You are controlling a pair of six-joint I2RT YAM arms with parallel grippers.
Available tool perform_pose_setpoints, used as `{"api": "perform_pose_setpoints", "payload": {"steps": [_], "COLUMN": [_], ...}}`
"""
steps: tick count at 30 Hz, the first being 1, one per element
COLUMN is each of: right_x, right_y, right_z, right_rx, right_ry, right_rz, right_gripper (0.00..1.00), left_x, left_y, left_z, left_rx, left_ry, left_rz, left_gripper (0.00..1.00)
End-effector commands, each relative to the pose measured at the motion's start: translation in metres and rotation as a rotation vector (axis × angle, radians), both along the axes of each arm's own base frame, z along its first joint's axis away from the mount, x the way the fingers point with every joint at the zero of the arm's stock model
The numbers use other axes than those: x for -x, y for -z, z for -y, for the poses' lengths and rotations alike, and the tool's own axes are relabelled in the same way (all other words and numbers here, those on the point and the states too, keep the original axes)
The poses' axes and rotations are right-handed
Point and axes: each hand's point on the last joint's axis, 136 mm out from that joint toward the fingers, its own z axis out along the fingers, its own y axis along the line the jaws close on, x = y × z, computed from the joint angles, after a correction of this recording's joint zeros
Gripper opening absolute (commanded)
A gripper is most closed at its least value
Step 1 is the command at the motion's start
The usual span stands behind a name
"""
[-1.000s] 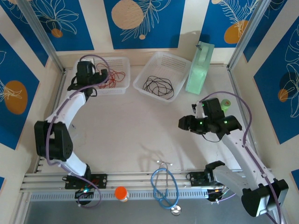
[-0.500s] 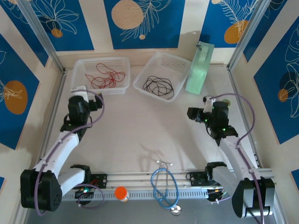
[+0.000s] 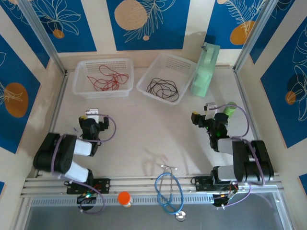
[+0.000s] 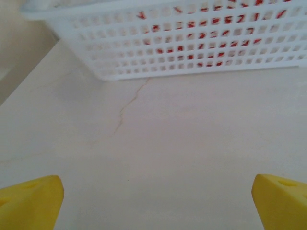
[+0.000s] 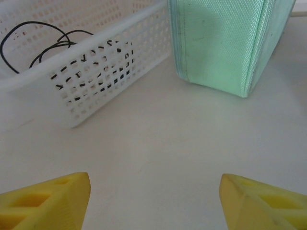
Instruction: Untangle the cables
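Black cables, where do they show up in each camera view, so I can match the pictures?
Top external: black cables coiled in the right-hand white basket, back centre.
Right wrist: upper left, seen over and through that basket's lattice wall.
Left wrist: faces the other basket, holding red cables.
Shared landmark: mint-green case right of the black cables' basket.

The left arm (image 3: 79, 147) and right arm (image 3: 249, 160) have white link shells and black joint housings. A purple cable (image 3: 113, 128) loops along each arm. Gripper fingers (image 5: 45, 196) are yellow and wedge-shaped, with moulded rectangular recesses.
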Motion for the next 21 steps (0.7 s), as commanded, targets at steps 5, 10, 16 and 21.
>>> {"api": "perform_pose_setpoints", "payload": {"steps": [5,10,16,21], "right_x": [-0.036,-0.039,-0.038,-0.038], "right_y": [-0.007,-0.003,-0.004,-0.003], "right_z": [0.002,0.013,0.012,0.012], "right_rx": [-0.056,-0.013,-0.009,-0.009], "right_ry": [-0.019,0.076,0.075,0.075], "right_rz": [-0.023,-0.040,-0.042,-0.043], "right_gripper": [0.87,0.99,0.99,0.99], "left_x": [-0.033,-0.033,-0.035,-0.036], "left_y": [-0.025,-0.026,-0.026,-0.026], "left_z": [0.009,0.008,0.013,0.015], "left_rx": [0.036,0.035,0.034,0.035], "left_ry": [0.066,0.069,0.103,0.112], "left_rz": [0.026,0.043,0.036,0.033], "left_gripper": [1.00,1.00,1.00,1.00]}}
